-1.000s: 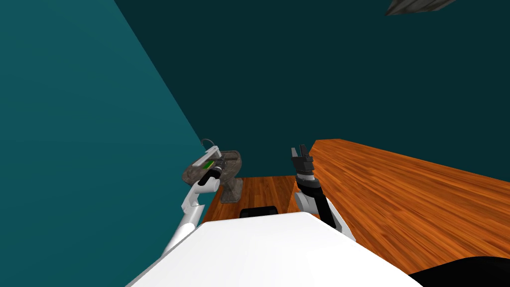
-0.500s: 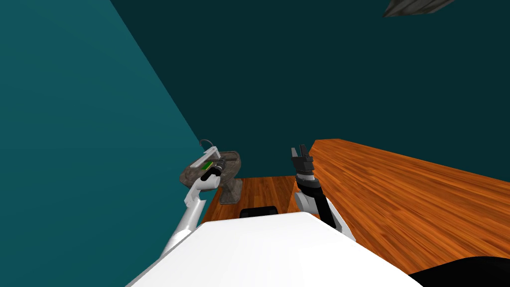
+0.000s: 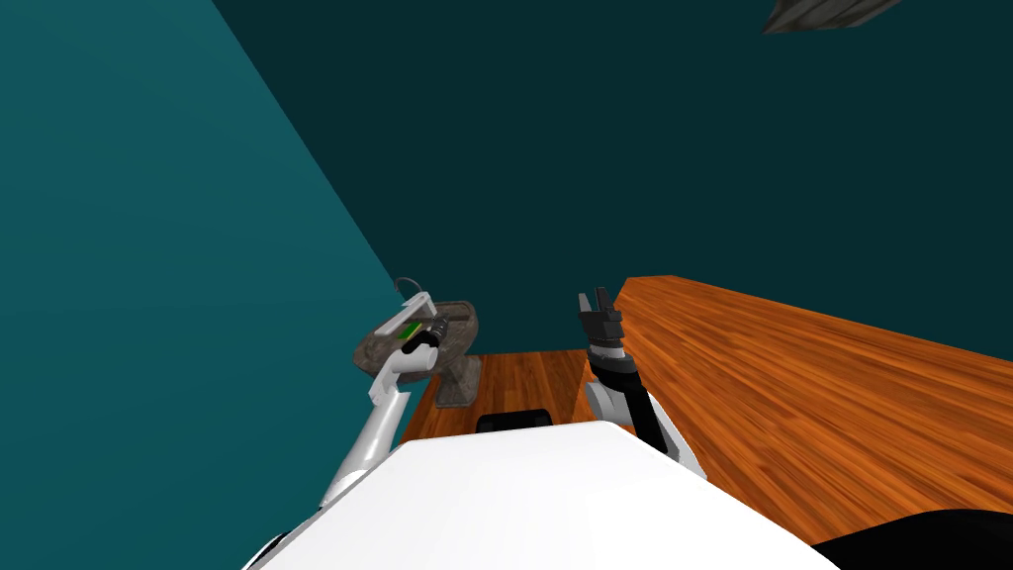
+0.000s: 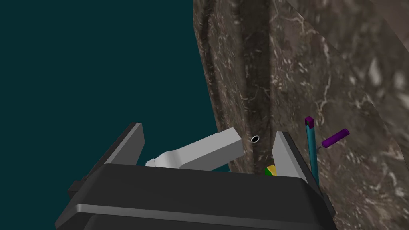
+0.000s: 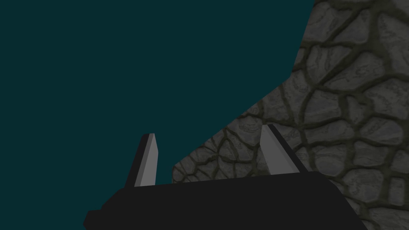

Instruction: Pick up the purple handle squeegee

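since a second ago the left arm has crept a little further forward over the brown marble pedestal sink (image 3: 463, 319), which stands at the far left against the teal wall, and its wrist now covers more of the green patch on the rim. the left hand (image 3: 433, 328) is spread wide with nothing in it, probably so that it can straddle a thin handle. for now the gap frames the grey block-shaped faucet (image 4: 207, 149), not the target. the purple-handled squeegee with a teal bar (image 4: 334, 138) rests against the marble just outside one finger, beside a small green and yellow block (image 4: 271, 170). the hand probably needs to slide sideways towards the squeegee before closing. the right hand (image 3: 595, 305), also wide and empty, is raised well right of the sink, seemingly parked clear.
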`<state>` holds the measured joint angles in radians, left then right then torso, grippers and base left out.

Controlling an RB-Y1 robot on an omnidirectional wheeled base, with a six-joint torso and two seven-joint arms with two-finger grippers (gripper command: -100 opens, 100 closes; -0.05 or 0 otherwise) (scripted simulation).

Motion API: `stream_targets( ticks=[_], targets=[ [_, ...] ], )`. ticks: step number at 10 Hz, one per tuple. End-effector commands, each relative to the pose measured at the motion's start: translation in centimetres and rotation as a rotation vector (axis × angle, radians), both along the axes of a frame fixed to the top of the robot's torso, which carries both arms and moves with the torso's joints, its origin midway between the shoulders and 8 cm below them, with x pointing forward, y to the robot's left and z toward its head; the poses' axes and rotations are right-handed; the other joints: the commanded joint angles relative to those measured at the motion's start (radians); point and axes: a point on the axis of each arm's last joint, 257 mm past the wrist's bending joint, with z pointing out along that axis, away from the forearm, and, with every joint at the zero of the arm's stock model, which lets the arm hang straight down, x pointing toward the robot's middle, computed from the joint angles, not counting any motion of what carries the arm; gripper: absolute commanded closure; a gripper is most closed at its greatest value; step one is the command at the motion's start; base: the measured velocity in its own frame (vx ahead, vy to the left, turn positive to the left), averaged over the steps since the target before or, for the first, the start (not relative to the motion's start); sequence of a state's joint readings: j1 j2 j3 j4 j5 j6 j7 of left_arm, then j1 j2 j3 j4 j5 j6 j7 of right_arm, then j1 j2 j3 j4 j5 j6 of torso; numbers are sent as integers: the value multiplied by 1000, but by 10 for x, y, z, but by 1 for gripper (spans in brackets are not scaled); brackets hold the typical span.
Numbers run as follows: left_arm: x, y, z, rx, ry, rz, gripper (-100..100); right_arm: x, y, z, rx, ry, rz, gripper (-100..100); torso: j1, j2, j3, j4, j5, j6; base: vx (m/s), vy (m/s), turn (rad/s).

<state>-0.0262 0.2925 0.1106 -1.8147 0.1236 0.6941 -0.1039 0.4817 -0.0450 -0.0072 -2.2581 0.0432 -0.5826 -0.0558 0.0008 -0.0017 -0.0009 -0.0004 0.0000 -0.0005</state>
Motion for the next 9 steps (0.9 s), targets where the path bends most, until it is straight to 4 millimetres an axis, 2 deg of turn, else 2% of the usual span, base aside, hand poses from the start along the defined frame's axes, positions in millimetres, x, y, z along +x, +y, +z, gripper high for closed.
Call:
stream_targets(
  ticks=[1, 9],
  targets=[
    [-2, 3, -8, 2, 44, 6, -100, 0, 0, 0, 0, 0, 0, 0, 0, 0, 0, 0, 0, 0, 35, 6, -10],
    [-11, 15, -49, 5, 258, 30, -100, 0, 0, 0, 0, 0, 0, 0, 0, 1, 0, 0, 0, 0, 28, 6, -3]
  ],
)
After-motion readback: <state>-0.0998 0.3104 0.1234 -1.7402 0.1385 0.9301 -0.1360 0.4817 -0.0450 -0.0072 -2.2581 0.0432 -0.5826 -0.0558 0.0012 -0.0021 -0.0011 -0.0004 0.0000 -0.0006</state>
